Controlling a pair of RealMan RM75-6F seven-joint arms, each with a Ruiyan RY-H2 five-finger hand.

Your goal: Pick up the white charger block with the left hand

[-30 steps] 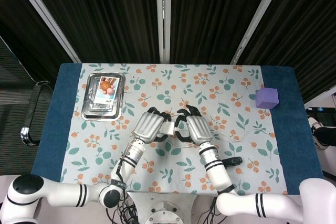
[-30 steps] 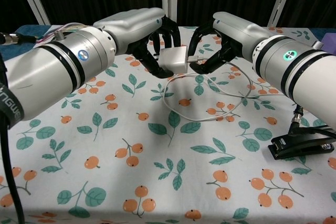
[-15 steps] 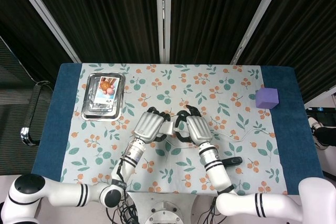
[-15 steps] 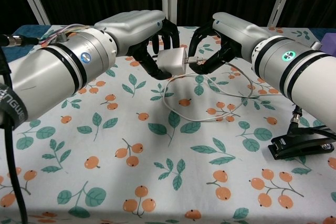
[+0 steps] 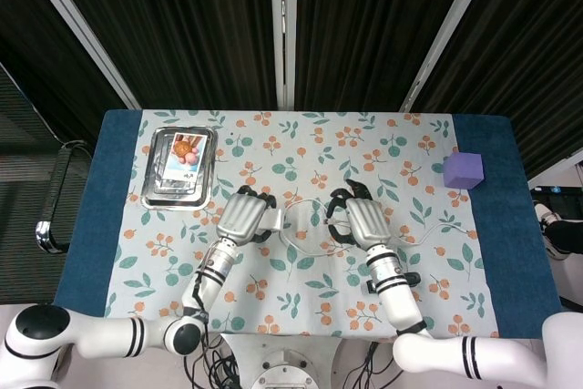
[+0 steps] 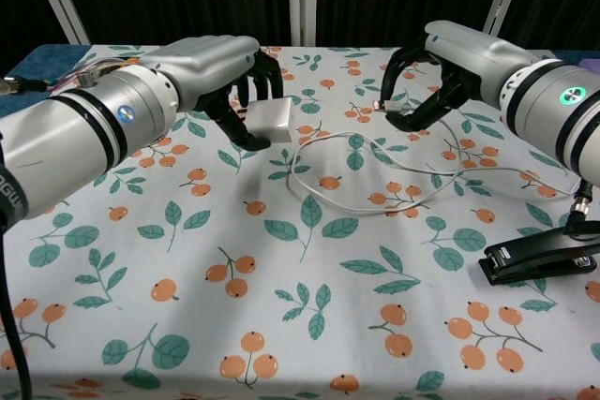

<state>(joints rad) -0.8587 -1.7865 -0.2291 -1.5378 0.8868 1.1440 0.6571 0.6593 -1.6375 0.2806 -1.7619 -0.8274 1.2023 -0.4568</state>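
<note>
— White charger block (image 6: 271, 118) sits in our left hand (image 6: 230, 81), fingers wrapped around it, lifted clear of the tabletop (image 5: 273, 307). And our right hand (image 6: 441, 72)?

— It pinches the plug end of the white cable (image 6: 375, 161), which loops on the flowered cloth below and between our two hands. The plug is apart from the block.

— Any containers?

— We see a metal tray (image 5: 180, 168) far out beyond our left hand, holding a picture card (image 5: 185, 157). A purple cube (image 5: 463, 170) lies well past our right hand; a black stapler (image 6: 536, 258) lies close by that arm.
</note>
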